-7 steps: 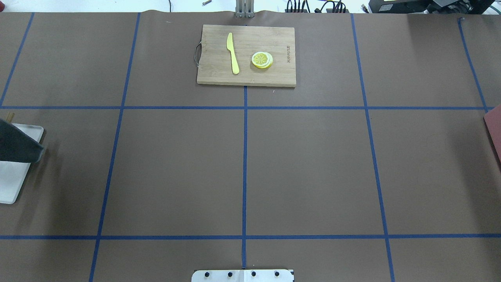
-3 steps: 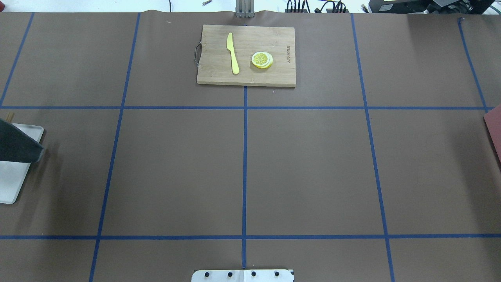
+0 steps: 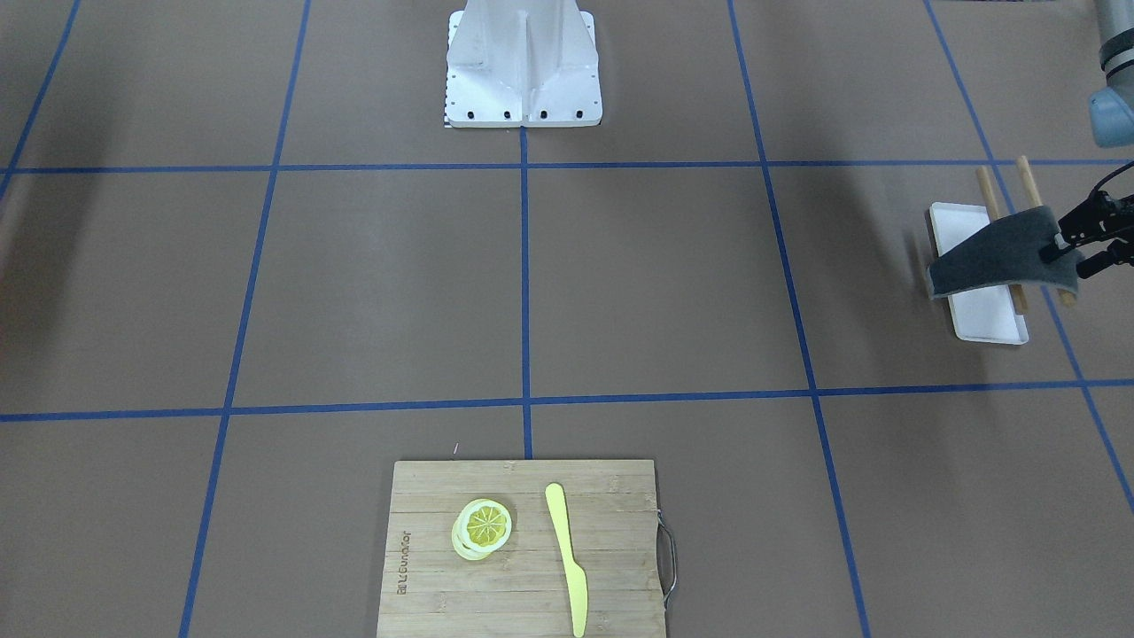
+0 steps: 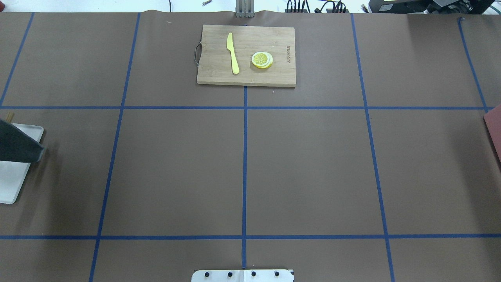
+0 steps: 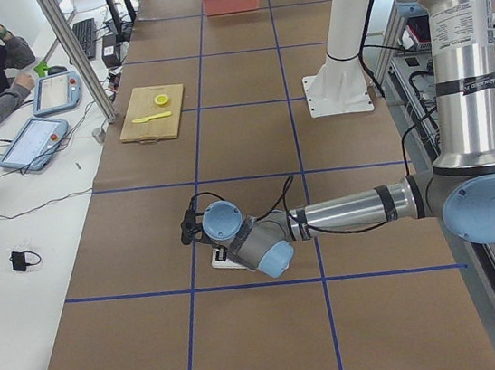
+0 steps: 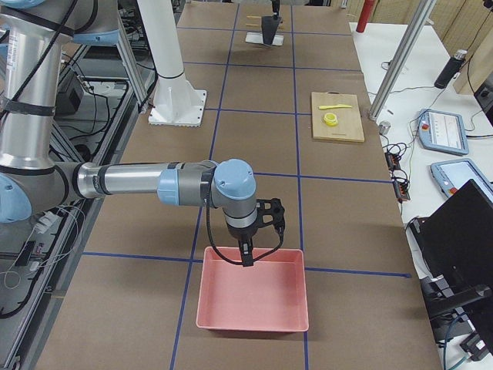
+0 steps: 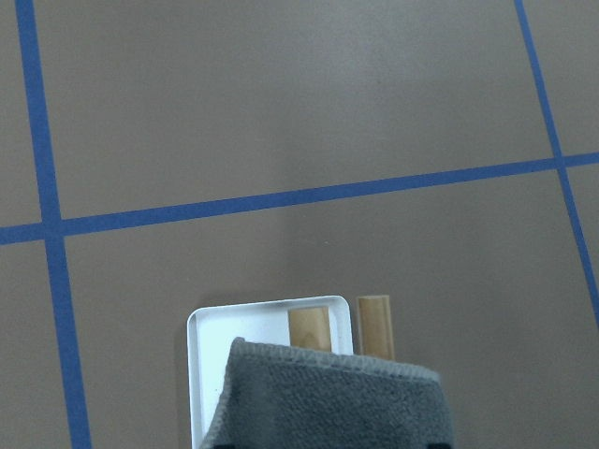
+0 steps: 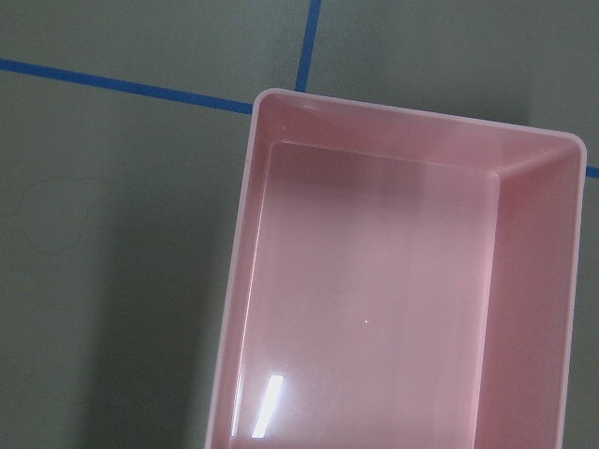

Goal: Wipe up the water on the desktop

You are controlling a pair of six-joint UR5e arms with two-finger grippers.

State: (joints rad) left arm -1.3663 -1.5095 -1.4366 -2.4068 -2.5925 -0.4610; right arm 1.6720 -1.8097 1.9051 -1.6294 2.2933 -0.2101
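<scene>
The desktop is a brown surface with blue tape lines; I see no clear puddle on it. My left gripper is at its left end, closing on a grey cloth that hangs above a white tray. The cloth also shows in the overhead view and in the left wrist view. My right gripper hovers over a pink bin at the right end; I cannot tell whether it is open or shut. A faint curved outline marks the desktop beside the bin.
A bamboo cutting board with a yellow knife and lemon slices lies at the far middle. Two wooden sticks run lengthwise above and beside the tray. The robot base stands at the near middle edge.
</scene>
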